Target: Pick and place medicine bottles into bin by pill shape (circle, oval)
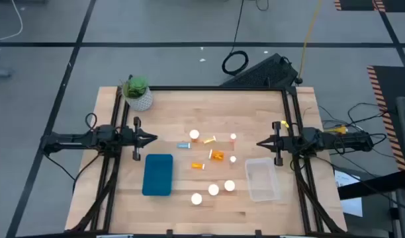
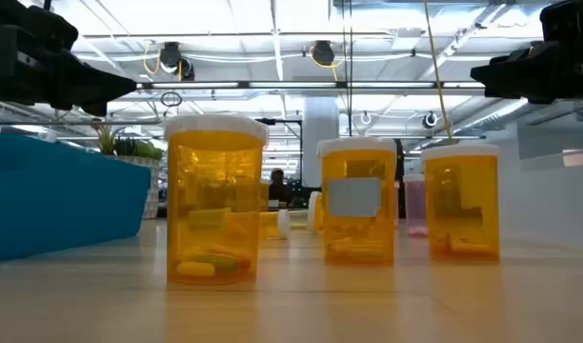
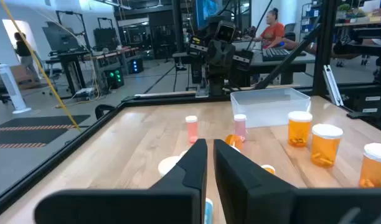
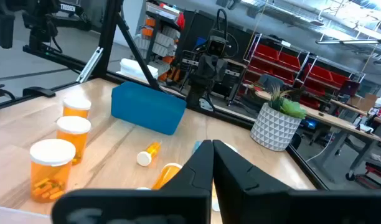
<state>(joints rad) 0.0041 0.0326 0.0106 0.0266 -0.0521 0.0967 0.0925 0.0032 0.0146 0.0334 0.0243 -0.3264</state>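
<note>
Flanking scattered medicine bottles [image 1: 214,157], left claw [image 1: 152,139] and right claw [image 1: 261,143] narrow, empty, blue bin [image 1: 157,174], clear bin [image 1: 261,179], plant [image 1: 137,92]

Translucent glossy orange plastic medicine bottles [image 2: 214,205] with matt white caps stand on the smooth pale wooden bench [image 1: 182,106]; the clear plastic rectangular bin [image 1: 262,180] looks glossy.

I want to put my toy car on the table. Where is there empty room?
Bare wood lies between the plant pot and the right claw, and along the front edge below the blue bin. The middle is crowded with medicine bottles between the blue bin and clear bin.
</note>
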